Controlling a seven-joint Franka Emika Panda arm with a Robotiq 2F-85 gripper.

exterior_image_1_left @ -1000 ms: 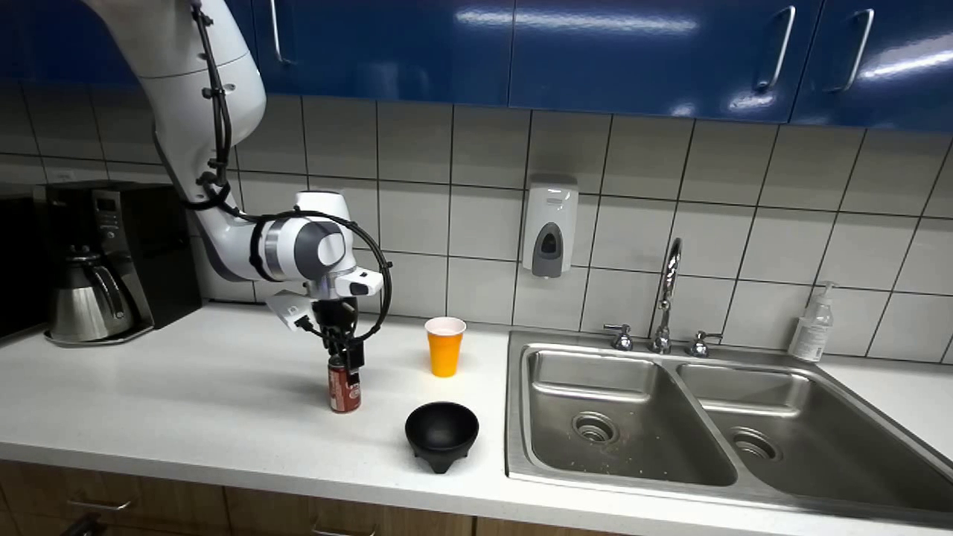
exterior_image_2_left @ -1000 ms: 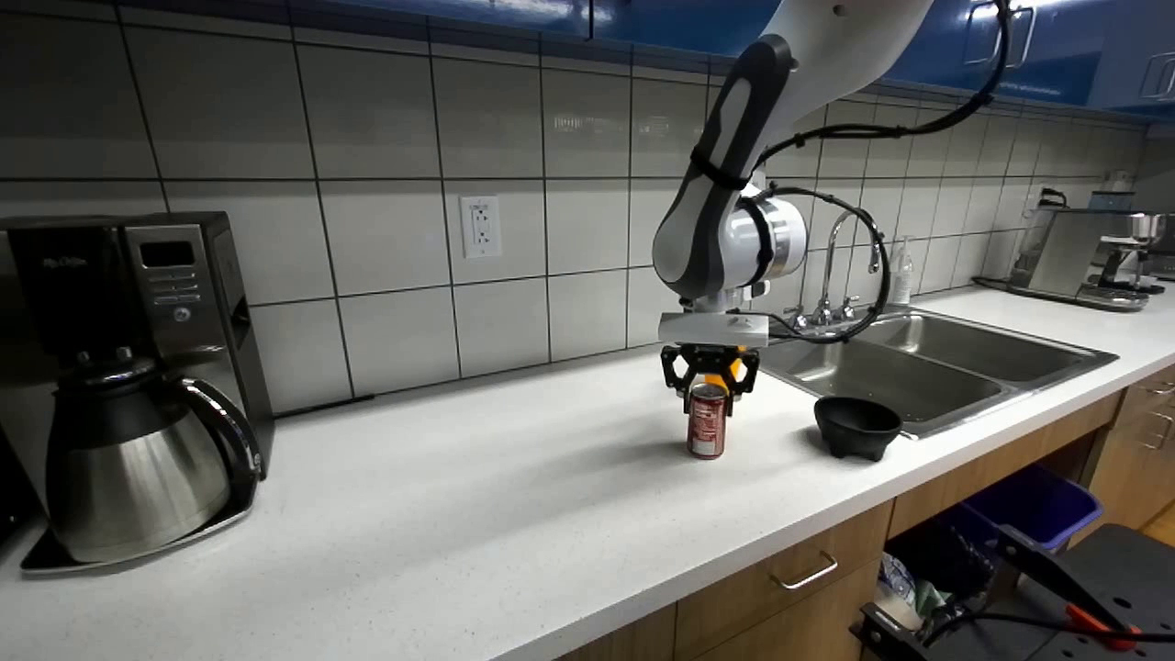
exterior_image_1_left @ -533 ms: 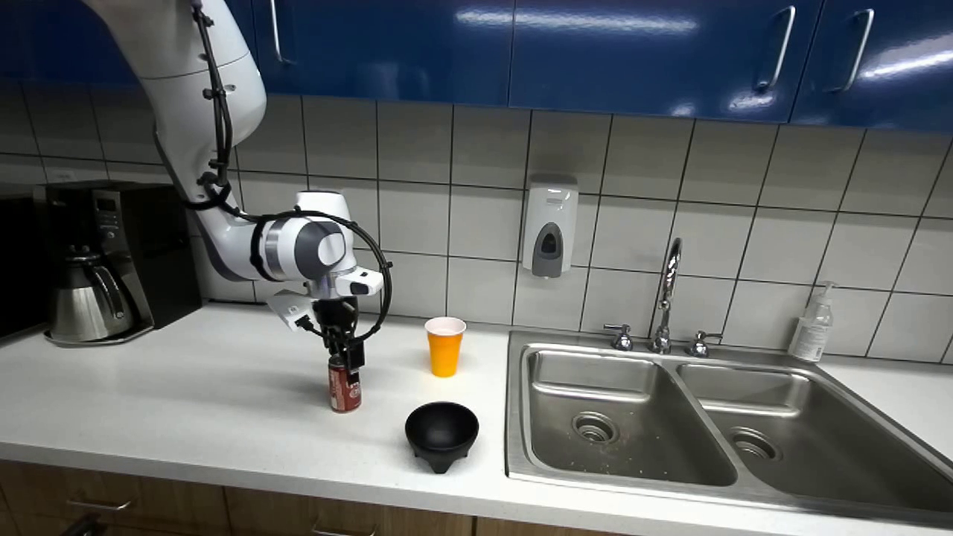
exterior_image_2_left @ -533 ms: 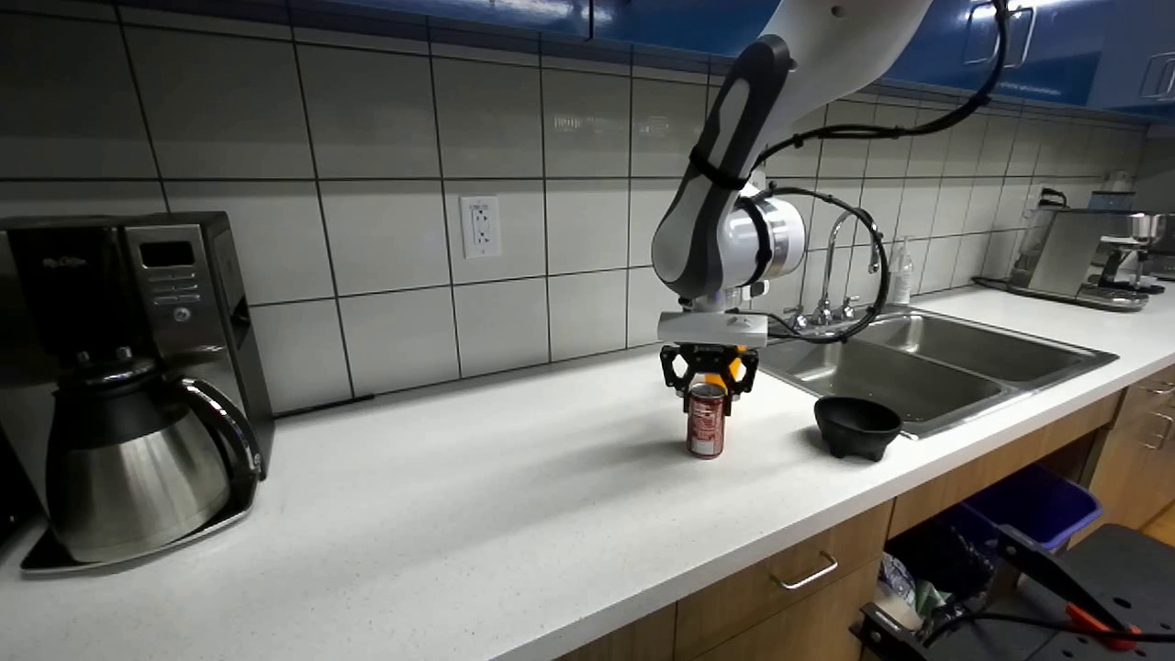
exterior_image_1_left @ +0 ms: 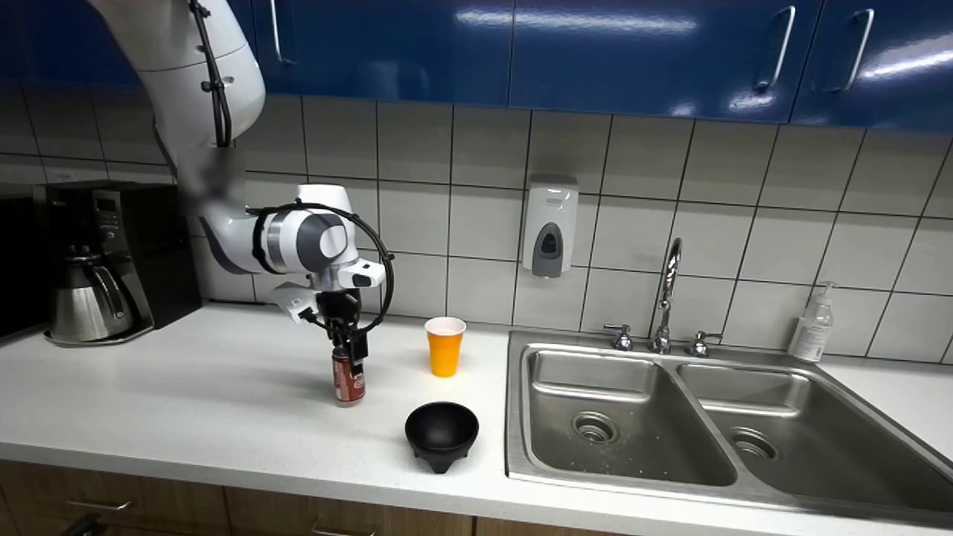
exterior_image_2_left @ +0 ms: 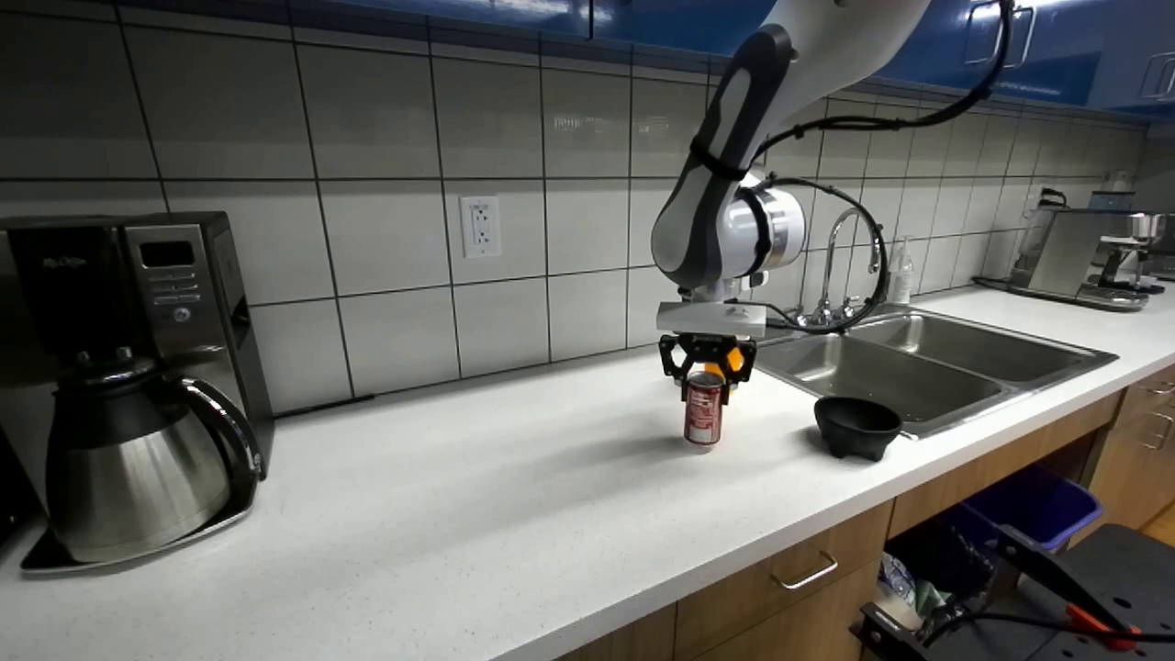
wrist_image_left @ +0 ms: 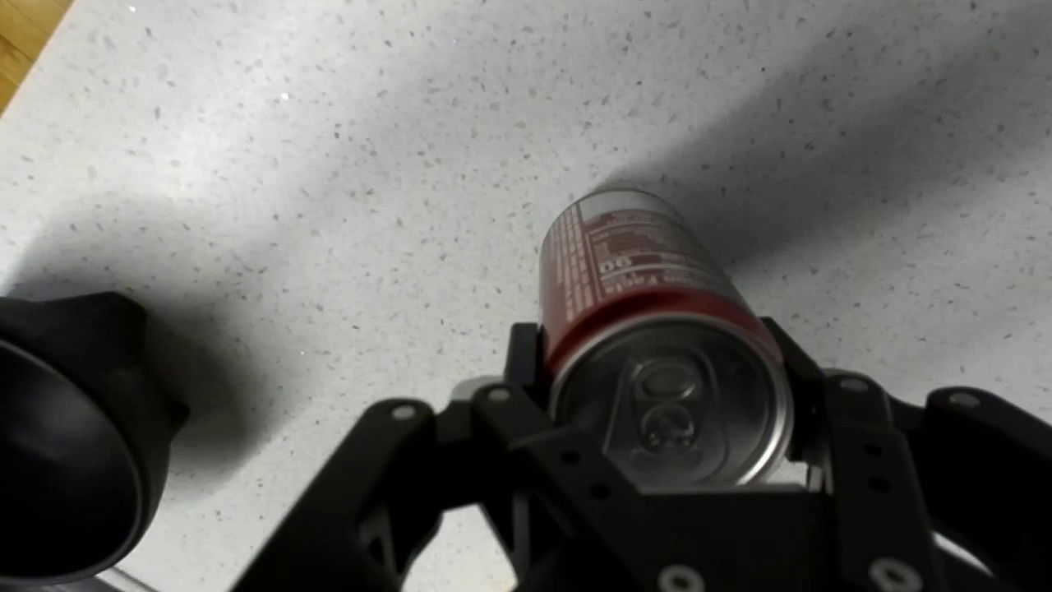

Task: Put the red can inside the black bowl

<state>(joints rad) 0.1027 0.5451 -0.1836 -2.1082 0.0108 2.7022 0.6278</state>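
Observation:
The red can [exterior_image_1_left: 348,381] is upright, with its silvery top between the fingers of my gripper [exterior_image_2_left: 705,395]. The gripper is shut on the can near its top, with a finger on each side, as the wrist view shows [wrist_image_left: 649,263]. In both exterior views the can's base appears just above the white counter. The black bowl [exterior_image_1_left: 441,432] stands on the counter on short feet, to the right of the can and nearer the front edge. It is also to the right in an exterior view [exterior_image_2_left: 857,426] and at the lower left of the wrist view [wrist_image_left: 74,436].
An orange cup [exterior_image_1_left: 444,350] stands on the counter behind the bowl. The steel sink [exterior_image_1_left: 517,417] lies right of the bowl. A coffee maker [exterior_image_2_left: 188,275] stands at the far left. A soap dispenser [exterior_image_1_left: 549,227] hangs on the tiled wall.
My gripper and the red can have risen slightly, with the can's base coming off the counter. The bowl and the cup have not moved.

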